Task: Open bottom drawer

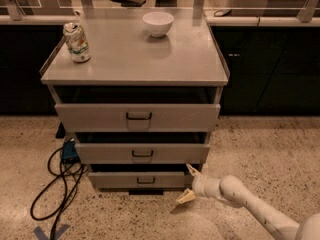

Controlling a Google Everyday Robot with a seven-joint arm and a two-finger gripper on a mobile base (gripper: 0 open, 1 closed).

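Observation:
The bottom drawer (140,180) is the lowest and narrowest grey front of the cabinet, with a small black pull handle (146,180) at its centre. It stands slightly out, with a dark gap above it. My gripper (189,184) is at the drawer's right end, just off its corner. It is open, one cream finger (192,170) pointing up by the drawer's top right corner and the other down toward the floor. Nothing is between them. My white arm runs off to the lower right.
Two larger drawers (137,116) above also stand slightly out. A can (76,42) and a white bowl (158,23) sit on the cabinet top. Black cables (55,184) and a blue box lie on the speckled floor at the left. Dark cabinets line the back.

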